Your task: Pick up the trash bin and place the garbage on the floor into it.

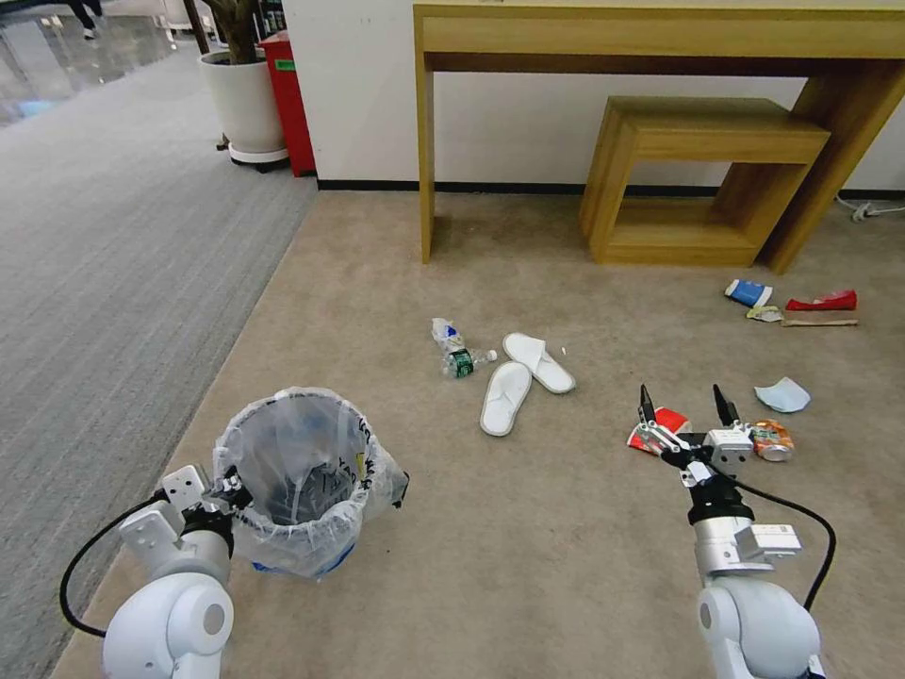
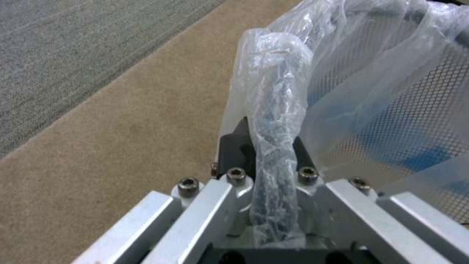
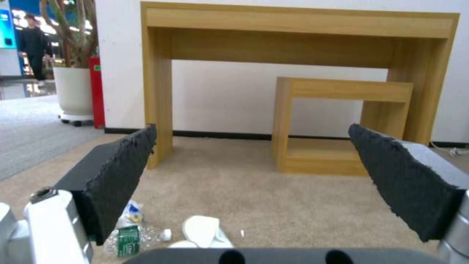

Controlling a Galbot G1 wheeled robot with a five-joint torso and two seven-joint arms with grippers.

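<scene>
1. Pinching the bag of the trash bin [image 1: 300, 476], the left gripper [image 1: 229, 492] sits at the bin's left edge, near left on the beige carpet [image 1: 528, 556].
2. Farther off at centre lie the clear bottle [image 1: 458, 352] and two white slippers [image 1: 524, 379].
3. Spread wide, the right gripper [image 1: 686, 405] hovers over a red-white packet [image 1: 660, 429], seemingly not touching it; an orange can [image 1: 771, 439] lies just right.

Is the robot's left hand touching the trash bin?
Touching. In the left wrist view the left gripper is shut on the trash bin, its clear bag running between the jaws. The right gripper hangs open above the carpet.
</scene>
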